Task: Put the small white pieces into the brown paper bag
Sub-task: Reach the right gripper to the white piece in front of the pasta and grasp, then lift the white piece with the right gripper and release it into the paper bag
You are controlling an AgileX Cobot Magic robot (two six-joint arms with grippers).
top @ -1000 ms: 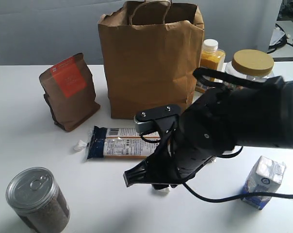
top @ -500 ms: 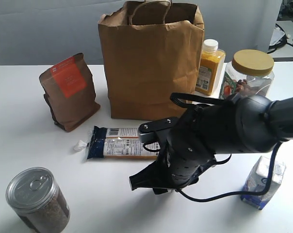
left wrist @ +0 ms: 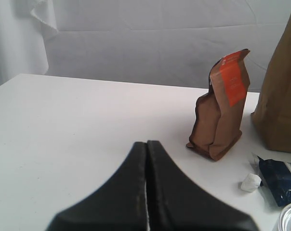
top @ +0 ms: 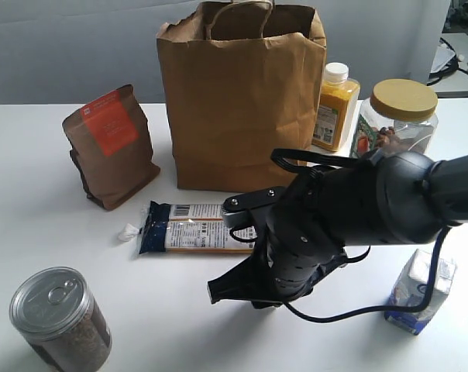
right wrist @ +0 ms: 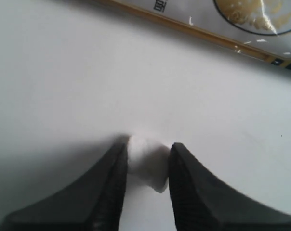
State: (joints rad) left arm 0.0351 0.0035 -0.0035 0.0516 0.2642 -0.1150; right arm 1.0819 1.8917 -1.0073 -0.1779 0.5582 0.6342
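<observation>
One small white piece [right wrist: 146, 160] sits on the table between the fingers of my right gripper [right wrist: 146, 153], which is closing on it. In the exterior view the right arm [top: 311, 232] hangs low over that spot and hides that piece. A second white piece [top: 128, 231] [left wrist: 250, 182] lies at the left end of a blue and white packet [top: 189, 228]. I see no third piece. The brown paper bag [top: 242, 101] stands upright at the back, its top open. My left gripper [left wrist: 147, 144] is shut with nothing in it and hovers over bare table.
A brown pouch with an orange label [top: 110, 143] stands left of the bag. A tin can [top: 60, 318] is at the front left, a white-topped blue carton [top: 422, 291] at the front right. A yellow bottle [top: 338, 105] and a lidded jar [top: 397, 116] stand right of the bag.
The right arm has sunk lower over the white piece near the front, which showed under it one second ago and is now covered. Nothing else moved.
</observation>
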